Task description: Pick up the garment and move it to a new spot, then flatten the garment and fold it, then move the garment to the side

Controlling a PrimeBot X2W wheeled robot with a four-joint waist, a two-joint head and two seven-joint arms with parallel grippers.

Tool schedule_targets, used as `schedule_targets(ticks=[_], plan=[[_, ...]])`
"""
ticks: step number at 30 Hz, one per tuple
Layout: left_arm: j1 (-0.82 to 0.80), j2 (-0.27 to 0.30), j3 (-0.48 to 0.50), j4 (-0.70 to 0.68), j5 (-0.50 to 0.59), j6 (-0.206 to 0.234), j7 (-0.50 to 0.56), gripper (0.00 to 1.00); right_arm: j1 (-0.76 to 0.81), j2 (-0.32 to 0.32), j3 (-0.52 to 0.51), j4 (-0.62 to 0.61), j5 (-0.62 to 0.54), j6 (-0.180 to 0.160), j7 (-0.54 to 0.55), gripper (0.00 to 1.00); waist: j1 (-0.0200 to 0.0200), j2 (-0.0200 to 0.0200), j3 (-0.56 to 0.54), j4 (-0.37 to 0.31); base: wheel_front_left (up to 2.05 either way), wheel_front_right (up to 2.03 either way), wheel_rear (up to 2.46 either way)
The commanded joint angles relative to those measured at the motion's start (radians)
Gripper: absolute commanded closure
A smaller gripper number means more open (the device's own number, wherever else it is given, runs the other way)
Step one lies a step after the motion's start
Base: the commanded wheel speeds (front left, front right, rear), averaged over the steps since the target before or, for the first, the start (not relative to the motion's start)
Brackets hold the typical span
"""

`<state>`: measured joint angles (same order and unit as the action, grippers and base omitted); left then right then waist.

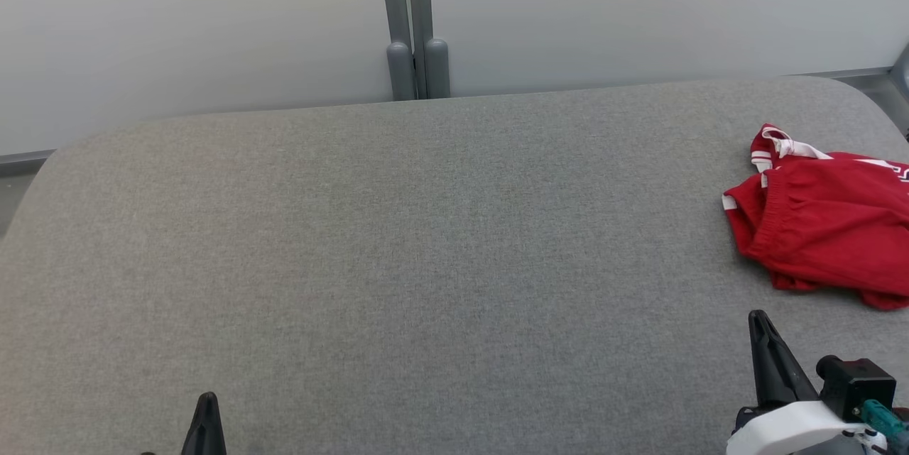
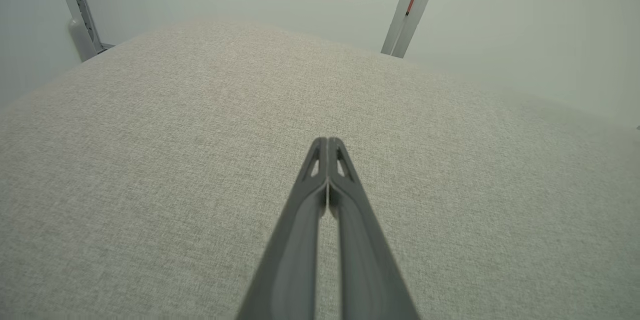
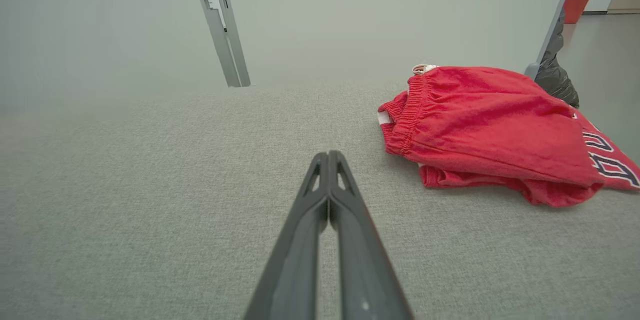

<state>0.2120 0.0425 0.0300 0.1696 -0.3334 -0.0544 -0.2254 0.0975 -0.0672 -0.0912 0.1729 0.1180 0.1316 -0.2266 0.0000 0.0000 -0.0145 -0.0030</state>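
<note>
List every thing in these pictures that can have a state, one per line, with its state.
garment: crumpled in a heap, lying on the right side of the table, not held.
left gripper: shut, holding nothing.
right gripper: shut, holding nothing, apart from the garment.

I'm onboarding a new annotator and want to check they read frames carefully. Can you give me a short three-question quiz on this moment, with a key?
1. True or false: the red garment lies bunched on the robot's right side of the grey table.
2. Pick one. The right gripper is: A) shut on the garment; B) shut, holding nothing, apart from the garment; C) wide open above the garment.
3. Fill in: on the left gripper, the two fingers are ____ (open or shut).
Key: 1 true; 2 B; 3 shut.
</note>
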Motion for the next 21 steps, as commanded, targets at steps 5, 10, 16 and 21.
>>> schedule_targets(ticks=[5, 10, 16, 21], plan=[[-0.050, 0.003, 0.011, -0.006, -0.121, -0.012, 0.028, 1.00, -0.035, -0.001, -0.005, -0.009, 0.140, 0.000, 0.029, 1.00, 0.0000, 0.0000, 0.001, 0.000, 0.00, 0.00, 0.00], [-0.069, 0.003, 0.016, -0.001, -0.201, -0.017, 0.049, 1.00, -0.046, 0.000, -0.005, -0.005, 0.234, 0.000, 0.049, 1.00, 0.0000, 0.0000, 0.002, 0.000, 0.00, 0.00, 0.00], [-0.091, 0.004, 0.022, 0.005, -0.295, -0.022, 0.074, 1.00, -0.060, 0.001, -0.006, 0.000, 0.344, 0.000, 0.074, 1.00, 0.0000, 0.0000, 0.002, 0.000, 0.00, 0.00, 0.00], [-0.110, 0.004, 0.026, 0.010, -0.369, -0.026, 0.094, 1.00, -0.071, 0.002, -0.007, 0.005, 0.431, 0.000, 0.093, 1.00, 0.0000, 0.0000, 0.003, 0.001, 0.00, 0.00, 0.00]])
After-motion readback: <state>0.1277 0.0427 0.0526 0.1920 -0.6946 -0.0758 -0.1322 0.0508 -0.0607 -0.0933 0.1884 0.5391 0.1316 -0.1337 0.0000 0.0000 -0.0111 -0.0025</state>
